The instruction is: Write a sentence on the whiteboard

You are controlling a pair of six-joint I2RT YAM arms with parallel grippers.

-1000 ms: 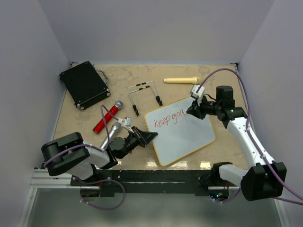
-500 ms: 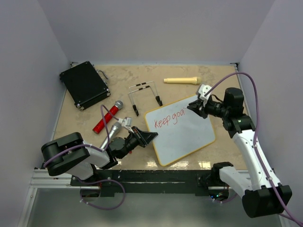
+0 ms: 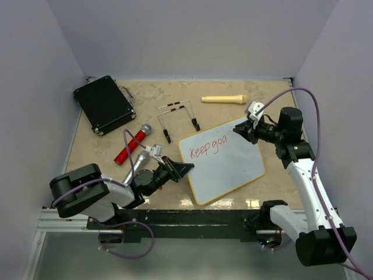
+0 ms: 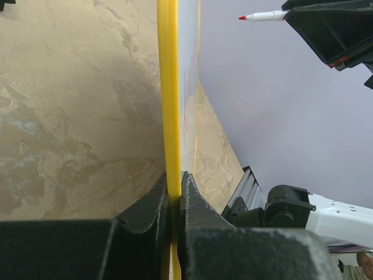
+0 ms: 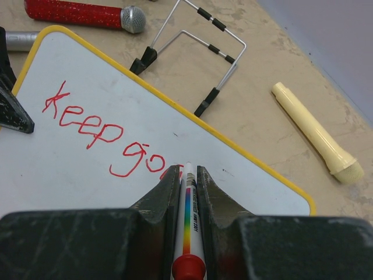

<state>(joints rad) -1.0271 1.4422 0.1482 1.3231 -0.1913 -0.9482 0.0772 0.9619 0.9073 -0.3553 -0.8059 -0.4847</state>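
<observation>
Pinches the yellow left rim of the whiteboard (image 3: 221,166) with the left gripper (image 4: 173,188), jaws shut tight on it, with the board held up above the tan table (image 3: 151,96), in the middle and a bit to the right. Holds a marker (image 5: 187,210) in the right gripper (image 5: 186,174), jaws closed snug around it, up by the board's far corner. Shows only "Keep goa" of the sentence (image 3: 208,148), in red, near the top of the board. Looks lifted a little off the board at the pen tip, going by the left wrist view. Could land in the wrong spot next and leave a gap or a stray mark after the "a". Could push too hard and turn the board, held at just one edge, and make wobbly letters. Could run out of room too, with the yellow rim close ahead on this line. Could rub the wet red letters with the black fingers (image 5: 166,195) if dropped too low. Could twist the pen in the grip and spoil the line.
</observation>
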